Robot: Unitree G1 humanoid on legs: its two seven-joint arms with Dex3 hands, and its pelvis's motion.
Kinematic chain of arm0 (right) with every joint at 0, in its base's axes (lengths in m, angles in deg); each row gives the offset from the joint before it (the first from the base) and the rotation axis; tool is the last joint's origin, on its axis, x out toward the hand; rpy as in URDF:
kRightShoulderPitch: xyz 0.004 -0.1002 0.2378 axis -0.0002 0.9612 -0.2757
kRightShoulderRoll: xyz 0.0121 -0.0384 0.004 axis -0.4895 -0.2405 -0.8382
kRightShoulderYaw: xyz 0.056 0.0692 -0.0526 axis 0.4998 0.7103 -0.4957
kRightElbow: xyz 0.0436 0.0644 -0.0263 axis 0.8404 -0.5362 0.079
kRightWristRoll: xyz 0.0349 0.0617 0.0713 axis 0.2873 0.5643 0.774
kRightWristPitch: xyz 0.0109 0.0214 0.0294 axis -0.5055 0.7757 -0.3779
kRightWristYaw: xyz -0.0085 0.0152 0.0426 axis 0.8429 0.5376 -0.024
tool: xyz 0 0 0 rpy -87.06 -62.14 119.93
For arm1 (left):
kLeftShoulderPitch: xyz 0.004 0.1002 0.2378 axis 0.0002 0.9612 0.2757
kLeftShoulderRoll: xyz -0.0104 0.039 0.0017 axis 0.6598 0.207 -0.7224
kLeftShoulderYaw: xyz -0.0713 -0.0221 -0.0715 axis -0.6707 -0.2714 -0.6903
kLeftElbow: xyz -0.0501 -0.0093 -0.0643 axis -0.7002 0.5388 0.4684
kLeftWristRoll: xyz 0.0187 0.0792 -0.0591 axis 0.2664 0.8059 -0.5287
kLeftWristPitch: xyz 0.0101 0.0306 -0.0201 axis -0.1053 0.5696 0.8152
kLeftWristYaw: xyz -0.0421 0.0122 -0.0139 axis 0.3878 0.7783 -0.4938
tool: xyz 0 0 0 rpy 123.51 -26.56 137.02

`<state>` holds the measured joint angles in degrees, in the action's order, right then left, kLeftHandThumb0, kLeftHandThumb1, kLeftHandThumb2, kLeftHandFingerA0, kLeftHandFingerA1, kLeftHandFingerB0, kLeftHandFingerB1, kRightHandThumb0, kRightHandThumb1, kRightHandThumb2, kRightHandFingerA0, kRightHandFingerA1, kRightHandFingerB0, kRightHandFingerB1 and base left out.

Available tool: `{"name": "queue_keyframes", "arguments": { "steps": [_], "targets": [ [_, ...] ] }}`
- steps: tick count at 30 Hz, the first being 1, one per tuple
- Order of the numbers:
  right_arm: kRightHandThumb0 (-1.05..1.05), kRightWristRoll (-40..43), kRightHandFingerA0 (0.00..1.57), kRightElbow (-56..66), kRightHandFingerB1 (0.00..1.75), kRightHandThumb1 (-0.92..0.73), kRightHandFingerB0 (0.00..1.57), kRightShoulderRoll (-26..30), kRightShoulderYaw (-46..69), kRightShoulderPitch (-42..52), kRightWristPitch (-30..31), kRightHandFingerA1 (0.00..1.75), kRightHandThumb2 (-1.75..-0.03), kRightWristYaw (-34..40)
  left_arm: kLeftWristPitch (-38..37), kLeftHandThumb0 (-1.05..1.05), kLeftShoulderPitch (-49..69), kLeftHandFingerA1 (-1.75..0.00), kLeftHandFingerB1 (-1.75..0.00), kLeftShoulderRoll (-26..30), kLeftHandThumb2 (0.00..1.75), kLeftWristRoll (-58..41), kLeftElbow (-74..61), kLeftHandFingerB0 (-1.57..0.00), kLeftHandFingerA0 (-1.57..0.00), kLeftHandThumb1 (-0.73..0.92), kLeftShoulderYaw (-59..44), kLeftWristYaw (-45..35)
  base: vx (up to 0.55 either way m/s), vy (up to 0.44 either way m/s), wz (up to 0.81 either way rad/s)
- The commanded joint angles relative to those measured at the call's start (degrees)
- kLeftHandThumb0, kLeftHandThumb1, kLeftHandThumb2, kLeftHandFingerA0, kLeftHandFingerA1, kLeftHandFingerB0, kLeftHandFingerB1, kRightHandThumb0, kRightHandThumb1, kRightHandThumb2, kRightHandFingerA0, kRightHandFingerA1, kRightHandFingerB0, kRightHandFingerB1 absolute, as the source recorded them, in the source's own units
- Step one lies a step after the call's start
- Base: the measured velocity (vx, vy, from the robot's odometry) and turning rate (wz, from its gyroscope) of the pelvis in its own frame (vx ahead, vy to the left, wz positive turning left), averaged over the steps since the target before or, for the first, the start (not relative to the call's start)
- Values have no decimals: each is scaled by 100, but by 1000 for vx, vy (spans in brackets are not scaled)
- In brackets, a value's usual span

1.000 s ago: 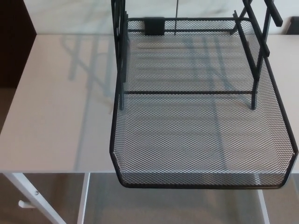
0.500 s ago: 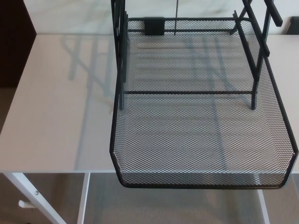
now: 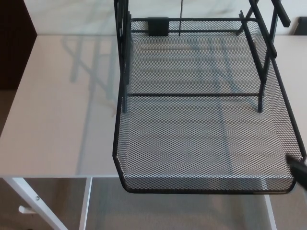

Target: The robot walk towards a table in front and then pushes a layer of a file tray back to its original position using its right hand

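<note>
Entering from the right edge at about four o'clock, the right hand (image 3: 298, 168) shows only as a dark tip, angled up and to the left, just beside the front right corner of the pulled-out mesh tray layer (image 3: 206, 143); whether it touches the rim cannot be told, nor whether its fingers are apart or together, since so little of it is in view. It holds nothing that can be seen. The left hand is out of view. The tray layer sits drawn forward from the black wire frame (image 3: 125, 62), its front rim overhanging the near edge of the white bench (image 3: 62, 120) toward six o'clock. Half a second ago no part of the robot showed; the tray, frame and bench lie as they did then.
</note>
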<state>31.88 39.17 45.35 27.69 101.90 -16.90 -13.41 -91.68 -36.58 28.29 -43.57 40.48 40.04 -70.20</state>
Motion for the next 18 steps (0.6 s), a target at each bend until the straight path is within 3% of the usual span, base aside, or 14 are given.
{"name": "queue_keyframes", "arguments": {
  "steps": [1, 5, 11, 18],
  "targets": [
    [-65, -5412, 0, -937, 9, -41, 0, -64, 451, -1812, 550, 1, -72, 2264, 85, -36, -61, -68, -66, 179, 56, 200, -7, -60, -77, 54, 75, -10, 0, 0, 0],
    [-67, -5993, 0, -1112, 7, -42, 0, 144, 83, -2040, 1080, 0, -72, 2567, 16, -37, -119, -69, -68, 206, 56, 293, 16, -61, -79, 54, 140, 51, 0, 0, 0],
    [-75, -6503, 0, -1188, 4, -46, 0, 245, -406, -2255, 1671, 0, -76, 2369, 105, -36, -84, -68, -66, 234, 56, 286, -141, -61, -81, 54, 158, 39, 0, 0, 0],
    [-73, -6855, 0, -1459, 5, -45, 0, 382, -834, -2499, 2059, 0, -76, 2406, 100, -39, -101, -68, -65, 227, 55, 284, -111, -60, -82, 53, 164, 64, 0, 0, 0]
  ]
}}
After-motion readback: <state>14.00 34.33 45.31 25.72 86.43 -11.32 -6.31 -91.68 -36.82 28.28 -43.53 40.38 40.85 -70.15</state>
